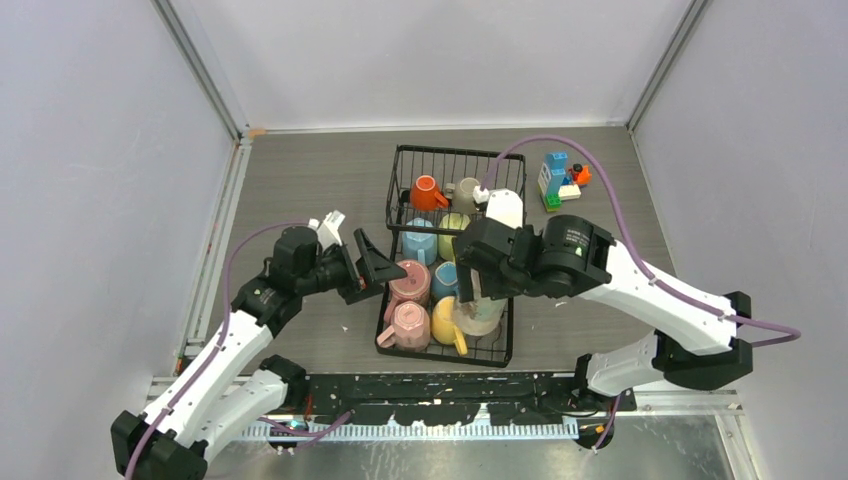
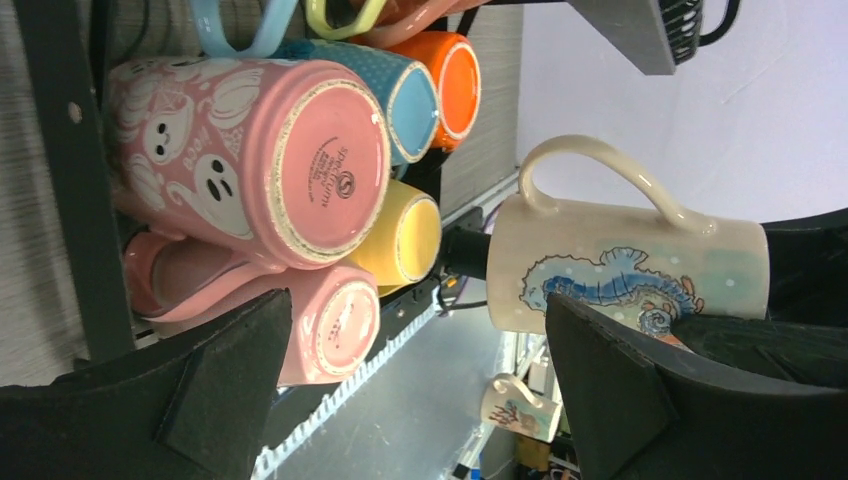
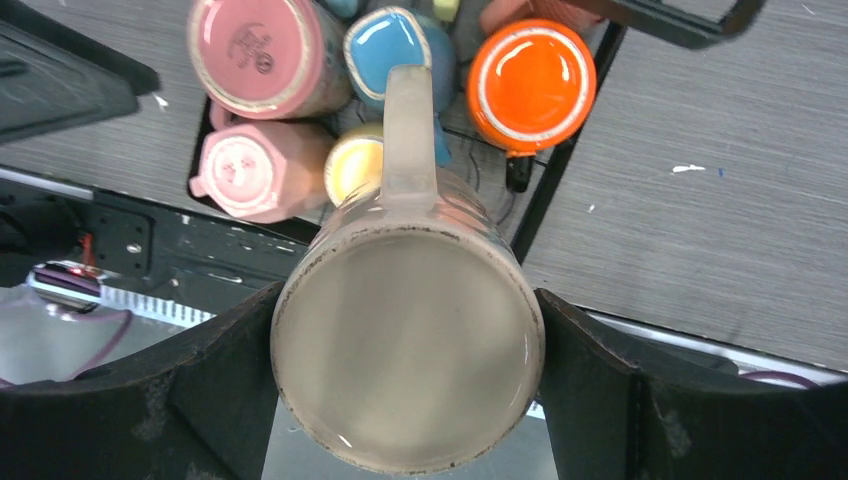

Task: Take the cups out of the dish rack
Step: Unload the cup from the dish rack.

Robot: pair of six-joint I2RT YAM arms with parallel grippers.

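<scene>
The black wire rack (image 1: 455,152) sits near the middle of the worktop (image 1: 300,180). Its tall basket end points to the far edge. Lots of cups are in it, and most are bottom up.

The right claw (image 1: 485,280) holds a cream cup (image 3: 405,350). One finger presses on each side of the cup, so the claw is spread wide but full. The cup has a blue seahorse on it. It hangs over the near right corner of the rack.

The left claw (image 1: 383,268) is wide open and has nothing in it. It is just beside the rack's left side. It points at a pink cup (image 1: 410,283) with white ghosts on it.

A second pink cup (image 1: 408,325) and a yellow cup (image 1: 445,322) are at the rack's near end. An orange cup (image 1: 427,192) sits in the basket end.

A toy block man (image 1: 560,180) stands near the far right corner of the worktop.
</scene>
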